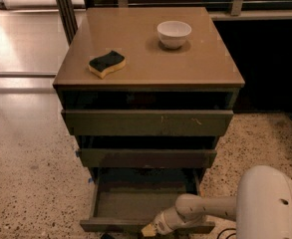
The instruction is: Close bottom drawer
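Camera view: looks down on a brown-topped cabinet [150,68] with three olive-grey drawers
Bottom drawer [135,203]: lowest and narrowest of the three, pulled out toward the near side, its shallow tray interior in sight
Gripper [153,228]: at the near front edge of the bottom drawer, right of its middle; whether it is open or closed cannot be told
Arm [205,207]: white, reaching in from the near right
Cabinet top: yellow-and-black sponge [106,63] at left, white bowl [174,34] farther right, well apart

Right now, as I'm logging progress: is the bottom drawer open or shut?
Open. The bottom drawer is pulled well out, its tray interior exposed; the end effector sits at its front edge.
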`<move>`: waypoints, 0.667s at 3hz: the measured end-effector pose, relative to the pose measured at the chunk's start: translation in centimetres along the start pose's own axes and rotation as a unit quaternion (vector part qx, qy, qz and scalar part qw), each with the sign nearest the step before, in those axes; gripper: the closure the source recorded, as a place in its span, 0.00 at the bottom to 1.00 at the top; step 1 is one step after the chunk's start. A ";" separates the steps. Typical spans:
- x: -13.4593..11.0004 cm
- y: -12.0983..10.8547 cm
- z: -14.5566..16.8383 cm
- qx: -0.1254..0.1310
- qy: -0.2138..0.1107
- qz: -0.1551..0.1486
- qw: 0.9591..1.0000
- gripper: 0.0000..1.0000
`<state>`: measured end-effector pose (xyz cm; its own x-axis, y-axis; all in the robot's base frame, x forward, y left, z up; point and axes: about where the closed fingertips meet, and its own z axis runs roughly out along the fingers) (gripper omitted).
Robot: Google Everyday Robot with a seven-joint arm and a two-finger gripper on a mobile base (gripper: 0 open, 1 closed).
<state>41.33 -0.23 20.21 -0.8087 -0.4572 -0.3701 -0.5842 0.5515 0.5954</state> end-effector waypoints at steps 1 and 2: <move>-1.2 -1.0 -0.4 0.026 -0.008 -0.001 1.000 1.00; -1.5 -1.6 -0.3 0.029 -0.012 0.003 1.000 1.00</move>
<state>43.50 -0.66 20.07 -0.8131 -0.4373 -0.3843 -0.5820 0.5939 0.5555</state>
